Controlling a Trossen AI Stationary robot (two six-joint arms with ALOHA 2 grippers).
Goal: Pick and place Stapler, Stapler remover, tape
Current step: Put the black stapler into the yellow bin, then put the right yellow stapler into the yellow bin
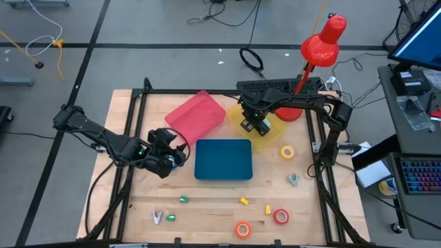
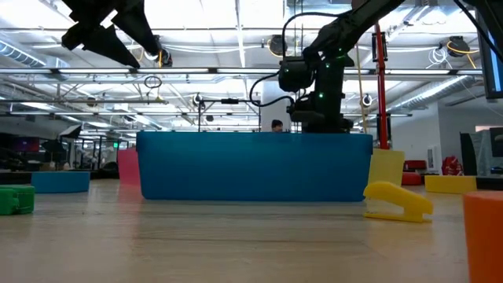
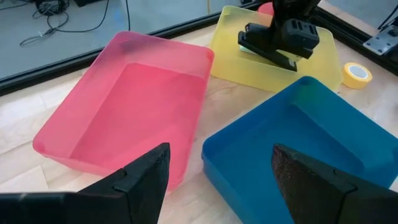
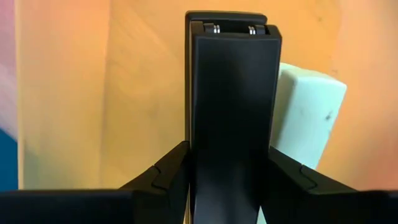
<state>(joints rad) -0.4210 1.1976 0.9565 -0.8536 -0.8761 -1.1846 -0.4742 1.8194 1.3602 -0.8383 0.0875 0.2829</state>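
Observation:
A black stapler point(image 4: 233, 106) sits between the fingers of my right gripper point(image 1: 255, 125), which is shut on it over the yellow tray point(image 1: 274, 138). The left wrist view shows the same stapler point(image 3: 268, 48) tilted inside the yellow tray point(image 3: 239, 65). My left gripper point(image 1: 172, 157) hangs open above the table, beside the blue tray's point(image 1: 222, 160) left edge, touching nothing. A yellow tape roll point(image 1: 287, 151), a red one point(image 1: 280, 216) and an orange one point(image 1: 242, 229) lie flat on the table. Grey stapler removers point(image 1: 294, 179) point(image 1: 158, 218) lie on the wood. My right gripper pinches the black stapler by its two long sides point(image 4: 199, 149), one finger point(image 4: 165, 177) on each side. It comes from above, pointing down, with the fingers across the stapler's width. The stapler is tilted inside the yellow tray; whether it touches the tray floor I cannot tell.
A pink tray point(image 1: 196, 114) stands at the far left of the blue one. A pale block point(image 4: 308, 118) lies in the yellow tray beside the stapler. Small green point(image 1: 184, 199) and yellow point(image 1: 244, 201) bits dot the near table. A red lamp point(image 1: 322, 45) stands at the far right corner.

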